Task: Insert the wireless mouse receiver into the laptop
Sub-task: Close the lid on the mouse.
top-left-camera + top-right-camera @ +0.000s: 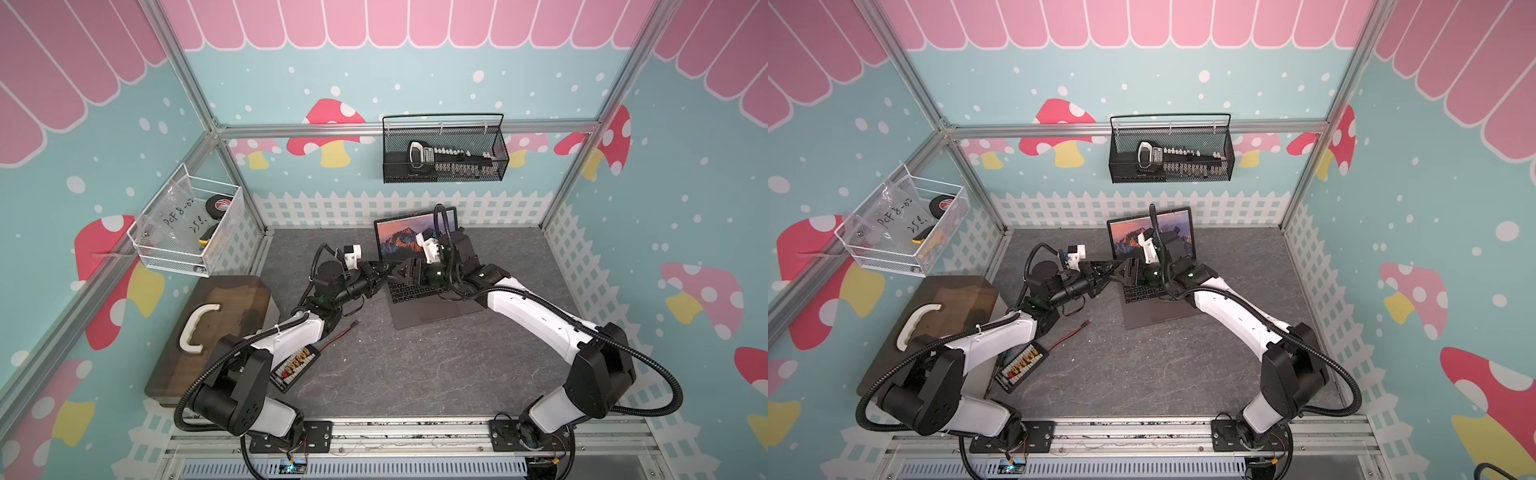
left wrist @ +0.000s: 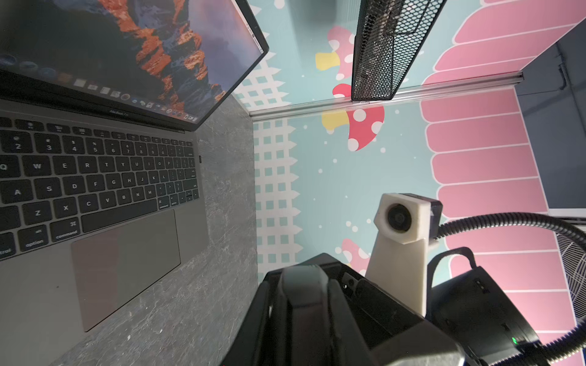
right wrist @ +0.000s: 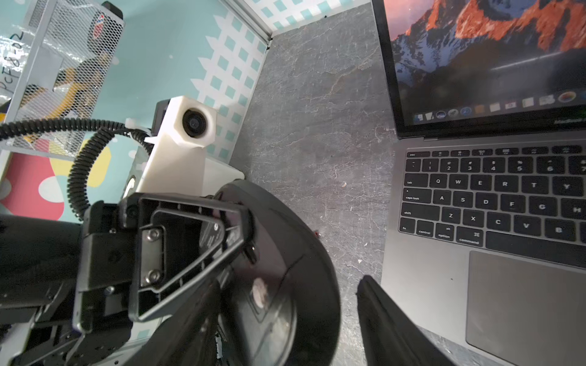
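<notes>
Left pincer (image 1: pixel 380 270) nearly closed, clamping black mouse (image 3: pixel 285 253); right pincer (image 1: pixel 397 271) spread wide around it, gripping nothing. Receiver not visible, laptop (image 3: pixel 428 279) waiting: insertion not yet started, I'd say.

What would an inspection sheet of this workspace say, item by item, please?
Surface: grey stone-pattern table.
Job's things: laptop open, screen lit; receiver not made out.
Clutter: black mouse, wooden case, connector board with red-black wire.
Hands: left hand shut on the mouse; right hand open, at the mouse.
Cables: black conduits loop along both arms.
Surroundings: black mesh basket and white wire basket on mushroom-print walls.
</notes>
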